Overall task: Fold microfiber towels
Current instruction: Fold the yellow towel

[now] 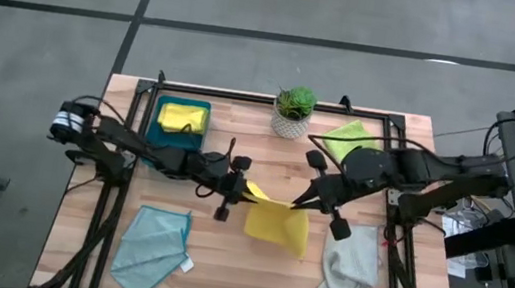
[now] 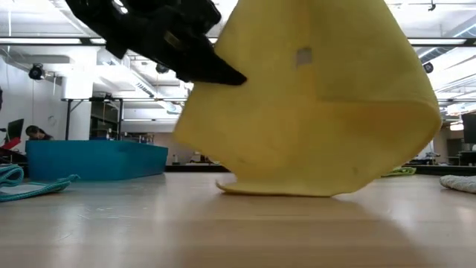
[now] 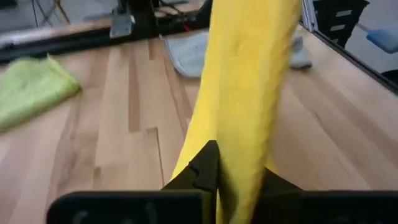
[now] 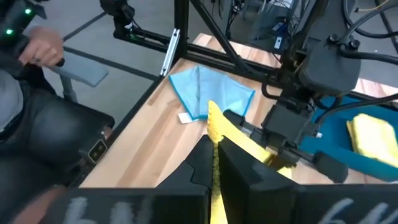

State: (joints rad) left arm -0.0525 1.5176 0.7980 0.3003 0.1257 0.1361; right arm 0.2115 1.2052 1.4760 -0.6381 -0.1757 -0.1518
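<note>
Both arms at table centre. Left gripper (image 1: 249, 189) fingers clamped on one corner of the soft yellow microfiber towel (image 1: 279, 223); right gripper (image 1: 297, 205) fingers clamped on another. Towel's upper edge is raised between them, its lower part draped on the wooden table (image 1: 221, 260).

Two yellow towels: one mid-table (image 1: 279, 224), one in teal tray (image 1: 182, 116). One lime green towel (image 1: 346, 136). One pale grey towel (image 1: 348, 265). One light teal towel (image 1: 151, 246). One tray (image 1: 200, 137). One potted plant (image 1: 294, 110).
</note>
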